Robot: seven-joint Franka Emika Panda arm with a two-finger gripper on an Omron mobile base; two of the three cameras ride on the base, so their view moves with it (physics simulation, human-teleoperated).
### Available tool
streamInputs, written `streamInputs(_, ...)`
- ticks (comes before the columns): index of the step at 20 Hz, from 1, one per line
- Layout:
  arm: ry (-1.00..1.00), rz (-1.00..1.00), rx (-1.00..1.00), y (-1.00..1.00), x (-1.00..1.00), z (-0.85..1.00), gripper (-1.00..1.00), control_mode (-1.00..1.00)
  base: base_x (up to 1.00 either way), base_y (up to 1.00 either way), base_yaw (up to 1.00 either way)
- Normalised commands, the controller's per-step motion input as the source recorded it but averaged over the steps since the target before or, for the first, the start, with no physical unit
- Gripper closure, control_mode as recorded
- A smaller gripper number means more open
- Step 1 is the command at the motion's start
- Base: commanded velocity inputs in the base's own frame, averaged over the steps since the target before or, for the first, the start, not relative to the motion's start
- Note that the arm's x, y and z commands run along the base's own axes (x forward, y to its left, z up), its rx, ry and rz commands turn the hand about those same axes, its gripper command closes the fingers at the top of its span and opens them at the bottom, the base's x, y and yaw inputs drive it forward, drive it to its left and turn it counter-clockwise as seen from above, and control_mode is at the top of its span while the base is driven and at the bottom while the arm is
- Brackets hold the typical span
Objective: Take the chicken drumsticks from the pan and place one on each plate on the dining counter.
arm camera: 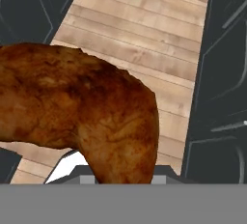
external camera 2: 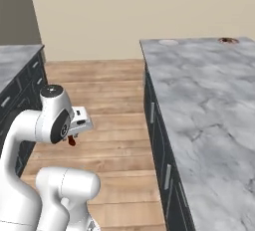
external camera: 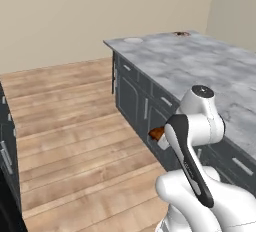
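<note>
Drumstick (arm camera: 82, 117) in gripper (external camera: 159, 137), over floorboards (arm camera: 140, 49)

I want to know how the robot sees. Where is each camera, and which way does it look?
Left base view: behind the arm, looking forward over the grey-white marble dining counter; the white arm rises lower right.
Right base view: behind on the other side, same counter; arm lower left.
Hand view: on the hand, looking down at the wooden floor past the glossy orange-brown chicken drumstick.
Both base views share the counter and its two small round plates.
</note>
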Motion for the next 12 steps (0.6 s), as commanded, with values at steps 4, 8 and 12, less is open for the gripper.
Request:
streamInputs(4,0.00,0.00,0.00,0.00,0.00,0.00,1.00,1.00,1.00,0.43,-0.15)
streamInputs(8,0.00,0.00,0.00,0.00,0.00,0.00,1.00,1.00,1.00,0.43,-0.14)
streamInputs(12,0.00,0.00,0.00,0.00,0.00,0.00,1.00,1.00,1.00,0.41,-0.16)
